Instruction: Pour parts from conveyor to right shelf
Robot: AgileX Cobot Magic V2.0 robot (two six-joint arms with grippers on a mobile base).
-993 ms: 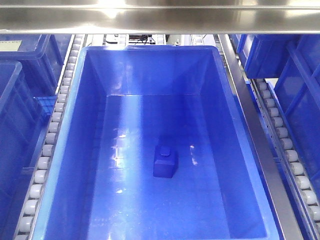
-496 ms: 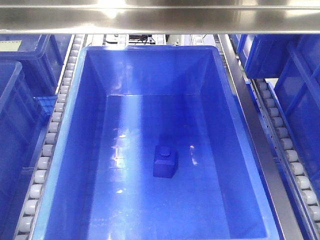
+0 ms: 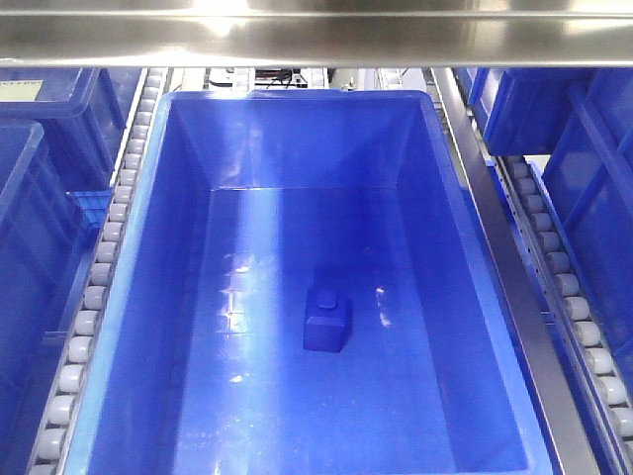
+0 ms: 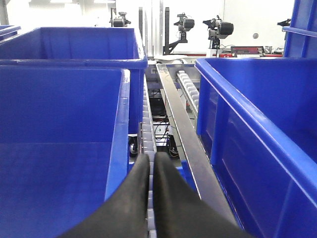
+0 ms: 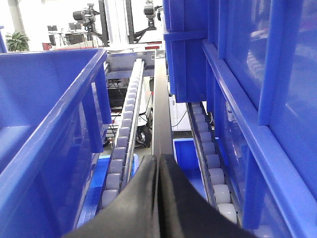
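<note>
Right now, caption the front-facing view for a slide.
Small blue block resting upright, alone, on the floor of a large blue bin between white roller rails.

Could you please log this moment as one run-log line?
blue block: upright on bin floor | left pincer: shut, empty | right pincer: shut, empty

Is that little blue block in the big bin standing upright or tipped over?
Upright. The blue block rests flat on the floor of the blue bin, its stud facing up.

The left end effector (image 4: pixel 151 161) and right end effector (image 5: pixel 158 163) are sitting low-centre in their wrist views, fingers pressed together, holding nothing.
</note>
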